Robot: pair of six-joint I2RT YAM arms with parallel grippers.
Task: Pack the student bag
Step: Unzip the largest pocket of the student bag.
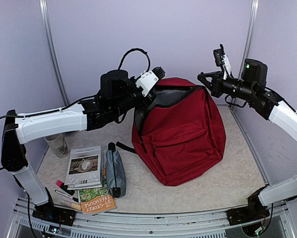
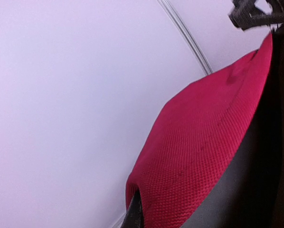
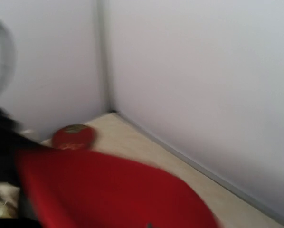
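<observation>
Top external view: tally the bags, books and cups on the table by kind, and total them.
Backpacks: 1, the student bag
Pouches: 1, the grey zip pouch
Books: 2, the white booklet and the Treehouse book
Cups: 1, the clear cup
Total: 5

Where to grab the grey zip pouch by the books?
Small grey fabric zip pouch: probably pinch its middle from straight above, jaws closing across the narrow width. It lies long and slim, long axis pointing away from the arm bases, and the stacked books crowd its left flank.
</observation>
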